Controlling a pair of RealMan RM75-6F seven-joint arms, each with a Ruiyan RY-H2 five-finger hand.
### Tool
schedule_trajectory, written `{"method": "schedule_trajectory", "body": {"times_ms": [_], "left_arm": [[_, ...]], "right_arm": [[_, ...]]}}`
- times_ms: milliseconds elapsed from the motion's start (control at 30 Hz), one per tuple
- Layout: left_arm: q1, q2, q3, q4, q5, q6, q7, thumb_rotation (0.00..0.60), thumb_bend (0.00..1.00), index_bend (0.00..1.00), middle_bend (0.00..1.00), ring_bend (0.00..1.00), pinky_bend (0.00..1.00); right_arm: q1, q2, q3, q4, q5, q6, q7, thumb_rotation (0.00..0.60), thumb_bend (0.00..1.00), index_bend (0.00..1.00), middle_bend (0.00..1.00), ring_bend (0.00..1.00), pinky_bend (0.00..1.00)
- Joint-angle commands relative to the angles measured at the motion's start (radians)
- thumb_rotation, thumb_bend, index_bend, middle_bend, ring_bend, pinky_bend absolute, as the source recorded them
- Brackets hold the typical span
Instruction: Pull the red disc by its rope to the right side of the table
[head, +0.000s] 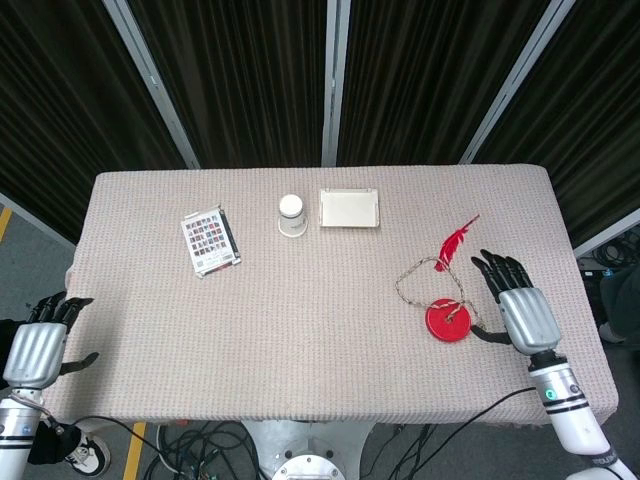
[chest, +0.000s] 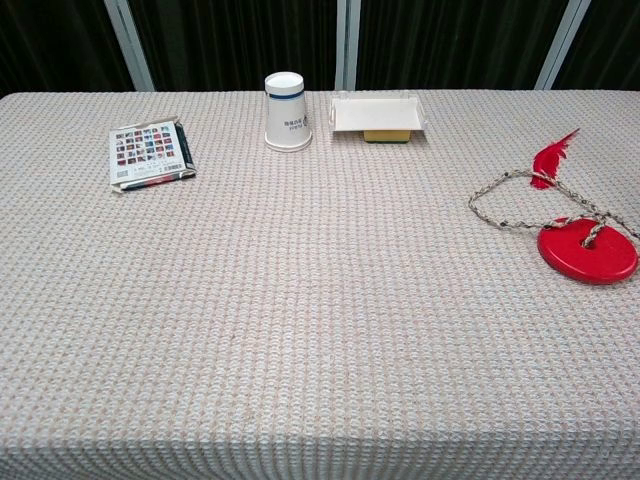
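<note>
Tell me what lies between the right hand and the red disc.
Only bare tablecloth: in the head view the right hand rests open beside the red disc, apart from it.

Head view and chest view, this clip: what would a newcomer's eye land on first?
First the red disc near the table's right edge, its rope lying slack in a loop on the cloth toward the red feather. Next the right hand just right of the disc, fingers spread, holding nothing. The left hand hangs off the table's left edge, far from everything.
</note>
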Motion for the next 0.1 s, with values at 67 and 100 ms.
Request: {"method": "schedule_trajectory", "body": {"times_ms": [67,100], "left_arm": [[-0.001,0.006,-0.002,-0.007,0.004,0.004,0.001,0.6,0.0,0.2,0.22,0.1,0.15],[-0.002,0.007,-0.003,-0.008,0.006,0.007,0.001,0.6,0.0,0.2,0.22,0.1,0.15]], "right_arm": [[-0.119,-0.005,-0.049,0.092,-0.058,0.139,0.001,0.6,0.0,0.0,0.0,0.0,0.0],[-0.136,-0.018,-0.05,0.119,-0.056,0.159,-0.004,0.6,0.0,0.0,0.0,0.0,0.0]]}}
